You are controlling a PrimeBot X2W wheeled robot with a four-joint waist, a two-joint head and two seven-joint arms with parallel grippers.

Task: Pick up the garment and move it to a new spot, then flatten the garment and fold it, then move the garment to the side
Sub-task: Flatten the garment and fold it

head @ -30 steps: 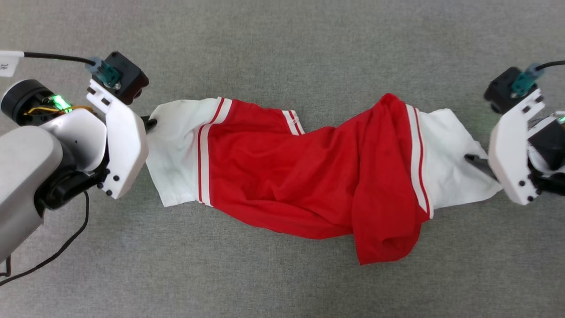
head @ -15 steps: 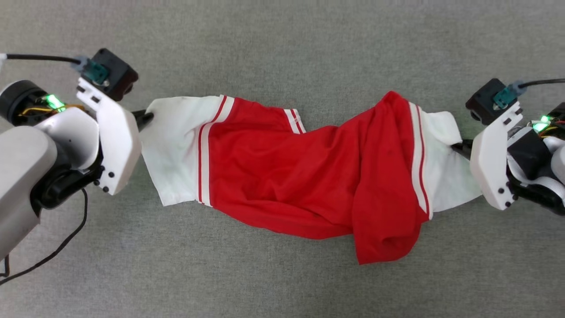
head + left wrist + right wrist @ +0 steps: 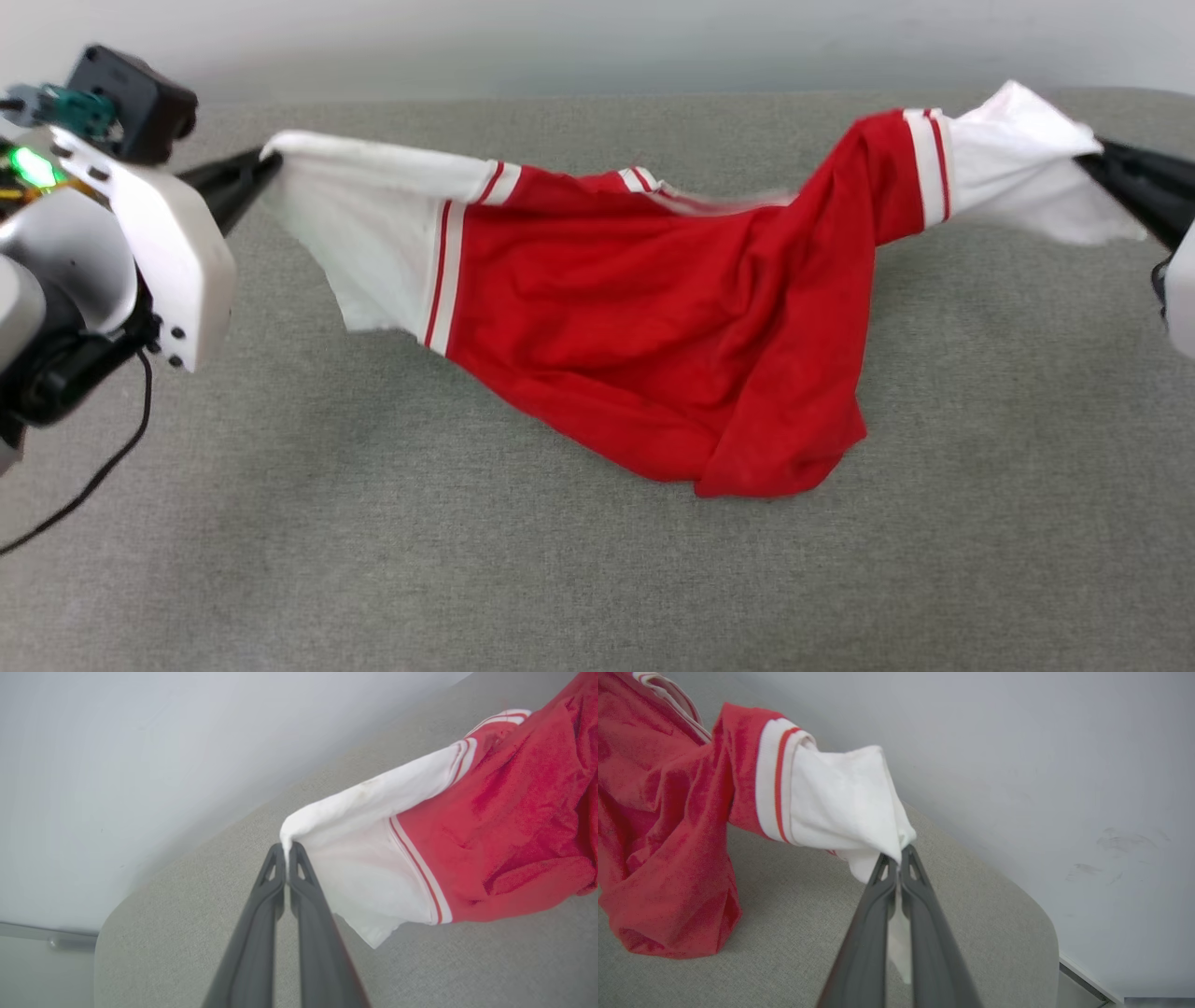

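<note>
The garment [image 3: 653,327], a red shirt with white sleeves and red-and-white striped trim, hangs stretched between my two grippers above the grey table [image 3: 597,560]. My left gripper [image 3: 266,166] is shut on the edge of the left white sleeve [image 3: 355,849]; in the left wrist view the left gripper [image 3: 286,851] pinches the cloth at its tips. At the far right, my right gripper [image 3: 1092,154] is shut on the right white sleeve [image 3: 840,798], and the right gripper [image 3: 900,856] shows the fabric caught between its tips. The red body sags, its lowest fold touching the table.
A pale wall [image 3: 597,37] runs behind the table's far edge. A black cable [image 3: 93,476] trails from the left arm over the table's left side. The table's rounded corners [image 3: 1041,919] lie close to each gripper.
The right gripper shut on the right sleeve. Both grippers then rose and lifted the garment by its sleeves off the table. The head view has tilted up, bringing the wall into sight.
</note>
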